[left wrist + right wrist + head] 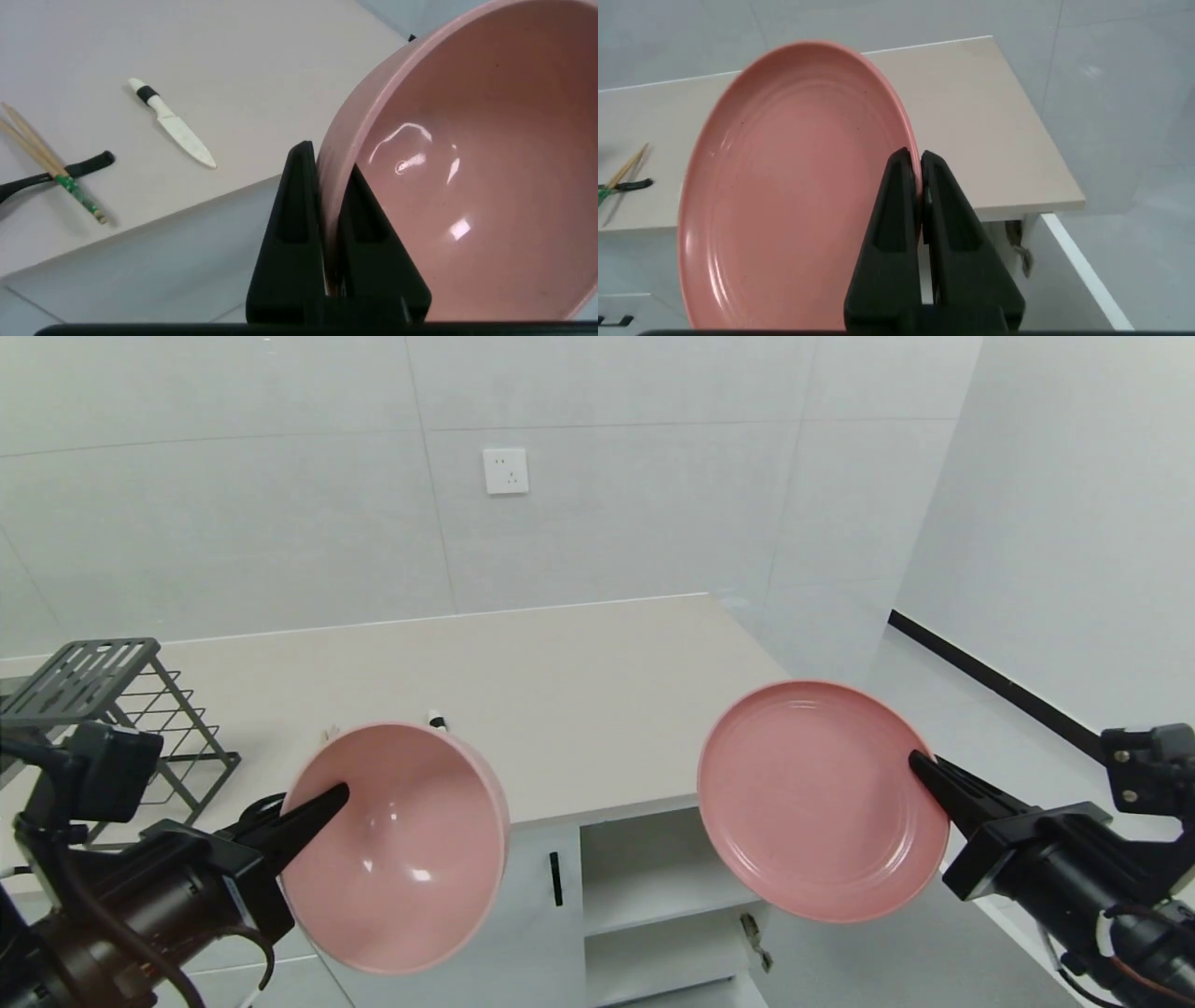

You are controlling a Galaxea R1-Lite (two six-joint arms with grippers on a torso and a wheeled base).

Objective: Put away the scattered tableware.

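A pink bowl (401,845) hangs tilted in front of the counter's front edge, its rim pinched by my left gripper (331,798), which is shut on it; the same bowl (467,177) and left gripper (327,177) appear in the left wrist view. A pink plate (808,798) is held on edge over the open cabinet, with my right gripper (920,767) shut on its rim; the right wrist view has the plate (785,177) and right gripper (920,173) too. On the counter lie a white knife (173,121), a pair of chopsticks (51,163) and a black utensil (56,175).
A beige countertop (560,681) runs back to a tiled wall. A dark wire rack (112,709) stands on it at the left. Below the front edge a white cabinet (653,887) is open, showing shelves. Open floor lies to the right.
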